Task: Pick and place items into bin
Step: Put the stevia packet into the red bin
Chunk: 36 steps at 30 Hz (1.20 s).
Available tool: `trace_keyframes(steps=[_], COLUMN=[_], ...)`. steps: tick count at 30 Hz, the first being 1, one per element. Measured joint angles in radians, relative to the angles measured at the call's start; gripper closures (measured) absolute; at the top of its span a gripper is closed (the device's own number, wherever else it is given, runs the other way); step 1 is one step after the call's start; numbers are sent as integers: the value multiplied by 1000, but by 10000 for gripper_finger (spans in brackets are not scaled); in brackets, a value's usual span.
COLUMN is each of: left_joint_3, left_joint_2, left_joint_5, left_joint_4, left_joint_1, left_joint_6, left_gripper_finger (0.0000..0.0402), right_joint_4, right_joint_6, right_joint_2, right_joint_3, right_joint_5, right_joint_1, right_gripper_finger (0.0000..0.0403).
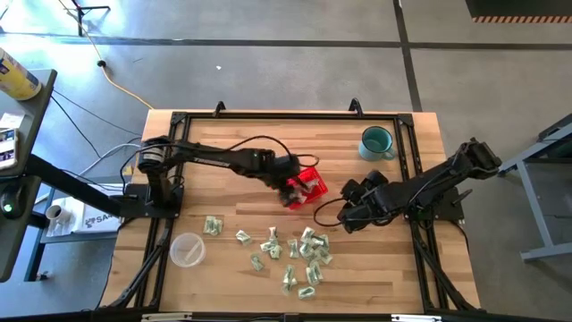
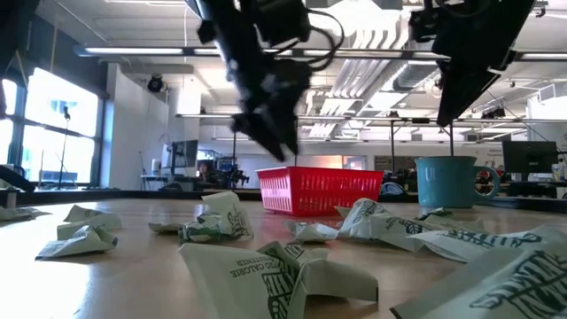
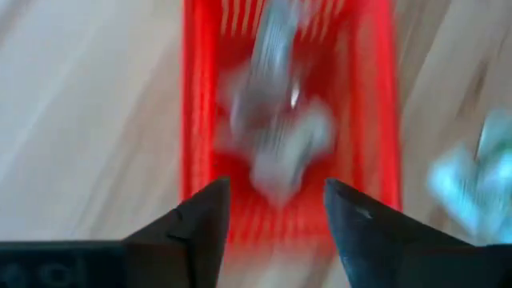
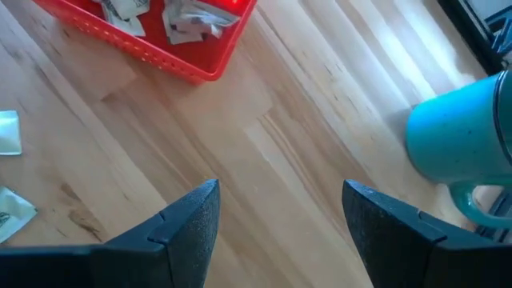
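My left gripper (image 3: 272, 212) hangs open, empty, over the red basket (image 1: 312, 183) mid-table with wrapped pieces (image 3: 276, 136) inside, more pieces (image 1: 299, 253) scattered nearer the front edge, my right gripper (image 4: 280, 210) open beside it.

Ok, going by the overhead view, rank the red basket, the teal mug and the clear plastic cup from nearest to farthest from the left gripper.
1. Red basket: directly under the left gripper, mid-table.
2. Teal mug: far side, toward the right arm.
3. Clear plastic cup: near edge, on the left arm's side.
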State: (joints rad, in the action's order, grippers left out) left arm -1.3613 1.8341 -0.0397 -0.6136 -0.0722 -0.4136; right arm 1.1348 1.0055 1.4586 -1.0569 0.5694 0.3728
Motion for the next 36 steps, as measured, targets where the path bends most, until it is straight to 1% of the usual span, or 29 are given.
trace_keyframes(steps=[2,4,6,8,9,11,14,19,20,22,26,28,32,36], left_joint_3=[-2,0,1,9,21,55,124,248,266,295,320,331,364,398], left_joint_2=[-38,-66,-88,-105,-116,-129,-145,-149,-149,-149,-149,-149,-149,-149], left_joint_5=[-2,-60,-92,-80,-61,-39,21,108,116,136,151,151,155,186], left_joint_4=[-199,-423,-574,-696,-728,-740,-730,-712,-702,-630,-498,-462,-463,-435], left_joint_1=[11,34,58,83,98,135,194,274,289,313,337,346,369,400], left_joint_6=[-8,-53,-136,-231,-274,-351,-462,-679,-718,-778,-849,-888,-950,-980], left_gripper_finger=[146,141,140,141,144,149,158,165,164,163,165,168,175,186], right_joint_4=[-21,-66,-130,-199,-231,-282,-327,-334,-334,-335,-336,-336,-337,-337], right_joint_6=[-33,-82,-139,-193,-217,-258,-313,-358,-359,-360,-360,-360,-360,-357], right_joint_2=[0,0,0,0,0,0,0,0,0,0,0,0,0,0], right_joint_3=[0,0,0,0,0,0,0,0,0,0,0,0,0,0], right_joint_5=[-2,-15,-38,-57,-60,-63,-70,-93,-93,-91,-87,-87,-93,-94], right_joint_1=[-13,-32,-58,-86,-100,-124,-157,-184,-184,-184,-183,-183,-183,-183], right_gripper_finger=[149,149,149,149,149,149,149,149,149,149,149,149,149,149])
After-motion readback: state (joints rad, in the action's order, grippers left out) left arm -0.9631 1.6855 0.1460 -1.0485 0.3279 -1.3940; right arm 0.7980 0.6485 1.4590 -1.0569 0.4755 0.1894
